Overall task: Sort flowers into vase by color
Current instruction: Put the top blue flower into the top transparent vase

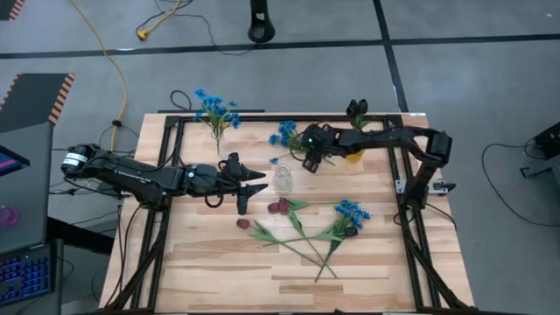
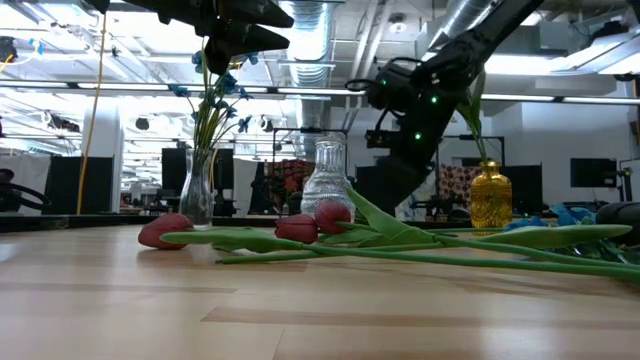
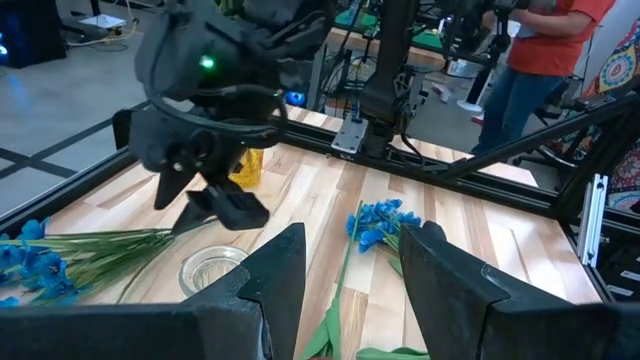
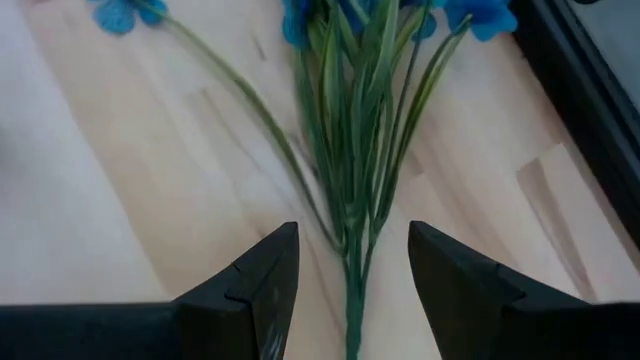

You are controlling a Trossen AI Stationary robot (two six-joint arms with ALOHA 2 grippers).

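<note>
A loose blue flower sprig [image 1: 284, 133] lies on the table at the far middle. My right gripper [image 4: 350, 240] hovers open above it, pointing steeply down, one finger on either side of its green stems [image 4: 350, 150], not touching. More flowers [image 1: 306, 227] lie in a pile near the centre: red rosebuds [image 2: 300, 228], blue blooms [image 3: 385, 220], a dark bud. An empty clear glass vase [image 1: 283, 178] stands in the middle. My left gripper [image 1: 255, 185] waits open just left of it, holding nothing.
A clear vase with blue flowers [image 1: 214, 114] stands at the far left. A yellow vase [image 1: 354, 154] holding dark buds stands by the right arm. Bare wood lies toward the near edge. A person in an orange shirt [image 3: 545, 40] stands beyond the table.
</note>
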